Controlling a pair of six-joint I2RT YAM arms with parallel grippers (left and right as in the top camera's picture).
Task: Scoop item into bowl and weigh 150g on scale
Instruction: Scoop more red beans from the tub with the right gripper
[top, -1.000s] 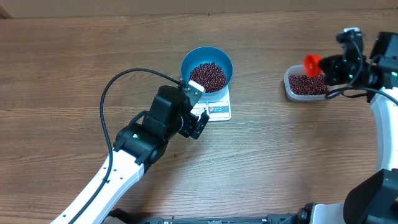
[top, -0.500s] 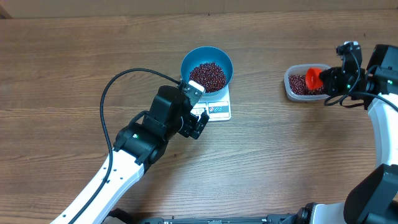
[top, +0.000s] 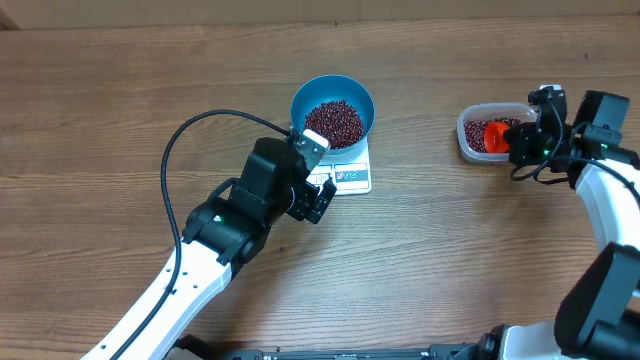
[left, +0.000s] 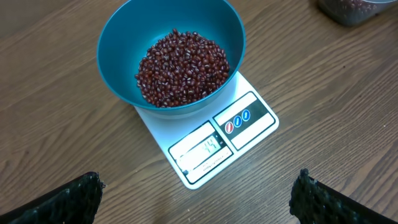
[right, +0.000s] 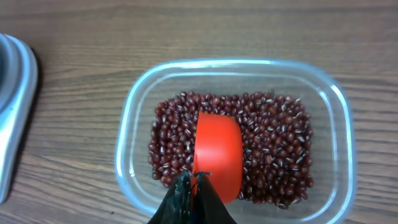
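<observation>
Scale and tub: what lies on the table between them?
Nothing: in the overhead view only bare table separates the scale from the tub.

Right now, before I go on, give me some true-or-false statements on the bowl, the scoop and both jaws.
1. The bowl sits on the scale. True.
2. The scoop hangs over the bowl. False: it is down in the clear tub.
3. The left jaws grip the bowl. False: they are open, short of it, holding nothing.
4. The right jaws are shut on the scoop. True.
5. The bowl is empty. False: it holds beans.
</observation>
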